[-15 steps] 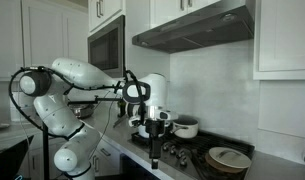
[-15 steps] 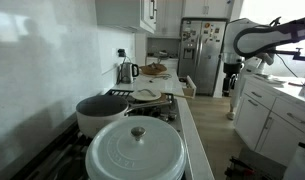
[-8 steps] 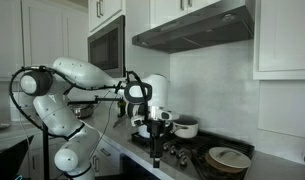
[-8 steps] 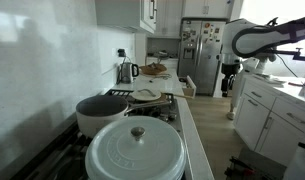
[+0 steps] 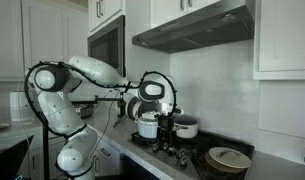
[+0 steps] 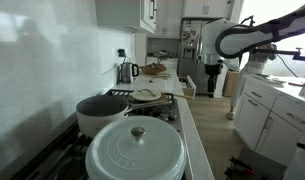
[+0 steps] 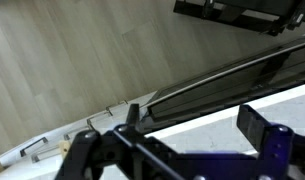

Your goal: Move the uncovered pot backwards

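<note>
Uncovered pot (image 5: 186, 127) on stove (image 5: 188, 158) btwn bigger pot (image 5: 147, 126) & pan (image 5: 229, 158); pincer (image 7: 170, 140) wide open, empty.

Stove (image 5: 195, 160), exterior view: the uncovered pot (image 5: 187, 127) stands near the wall (image 5: 217, 90), between the larger pot (image 5: 147, 125) on its left and the pan (image 5: 229, 158) at front right

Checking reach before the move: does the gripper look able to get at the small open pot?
Probably yes. The gripper is open and hangs near the stove's front, and the small pot has nothing on top. The taller pot close by may crowd a side approach.
</note>
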